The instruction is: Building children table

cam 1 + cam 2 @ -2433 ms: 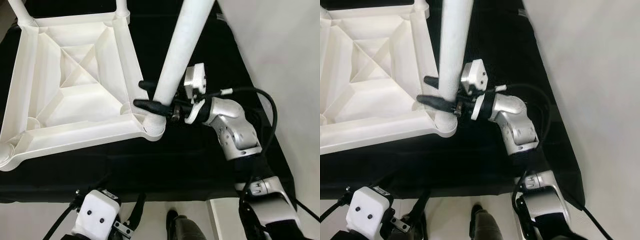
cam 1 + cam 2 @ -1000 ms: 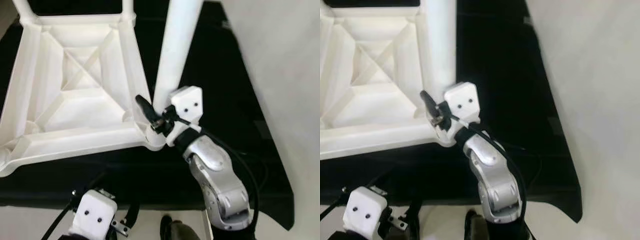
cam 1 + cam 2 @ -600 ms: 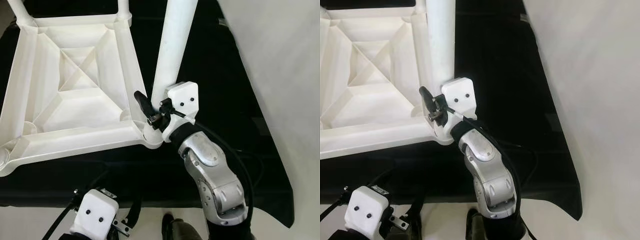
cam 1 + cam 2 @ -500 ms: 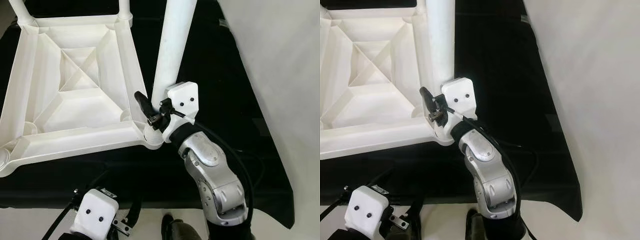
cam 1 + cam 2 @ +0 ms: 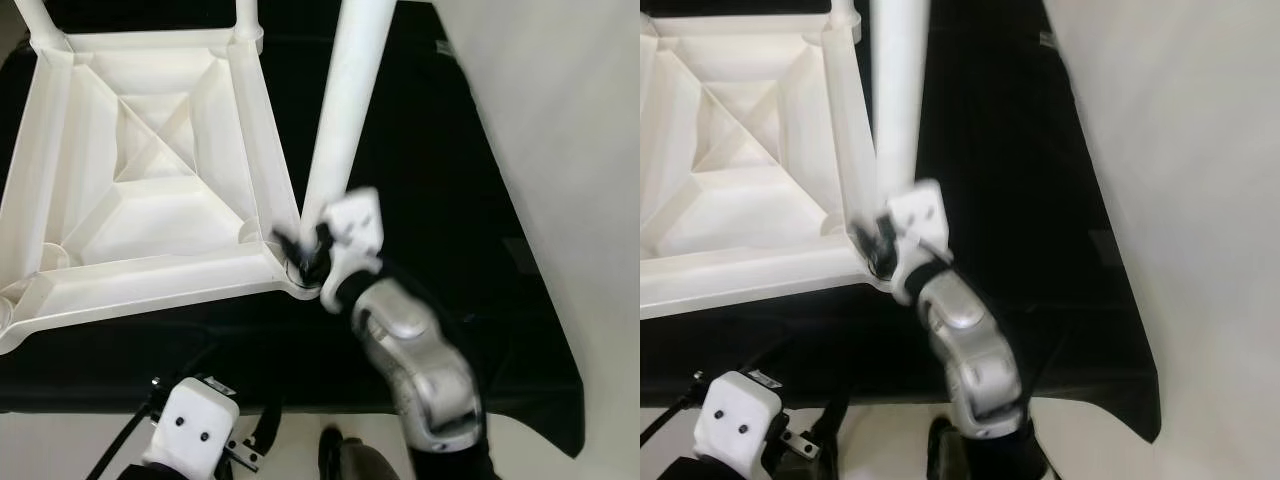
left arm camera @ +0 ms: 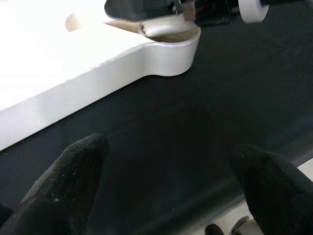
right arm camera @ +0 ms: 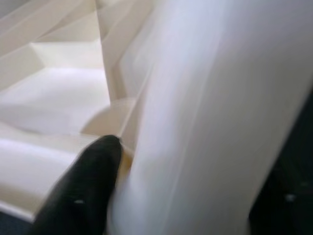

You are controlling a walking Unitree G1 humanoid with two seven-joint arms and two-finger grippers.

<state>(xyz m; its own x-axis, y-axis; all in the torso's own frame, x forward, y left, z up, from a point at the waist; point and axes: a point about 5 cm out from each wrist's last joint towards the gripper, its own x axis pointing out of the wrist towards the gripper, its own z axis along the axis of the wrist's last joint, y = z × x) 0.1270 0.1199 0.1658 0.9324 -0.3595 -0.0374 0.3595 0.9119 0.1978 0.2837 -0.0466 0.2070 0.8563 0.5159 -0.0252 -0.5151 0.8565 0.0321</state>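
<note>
left gripper (image 6: 166, 181): bottom of frame, fingers spread wide, nothing in them, hanging back over the black cloth (image 5: 430, 190).
right gripper (image 5: 305, 255): mid-frame, blurry; wrist view shows fingers either side of the table leg (image 5: 345, 95), probably steadying it in its corner socket.
tabletop (image 5: 130, 190): upside down, upper left, so the sockets face up.

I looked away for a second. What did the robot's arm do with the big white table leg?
The right gripper swung from gripping the table leg sideways to coming at its base from below, and has slid lower toward the corner socket; it is blurred now. The leg stayed standing in that corner, the upside-down tabletop stayed on the black cloth, and the left gripper stayed low with open jaws.
</note>
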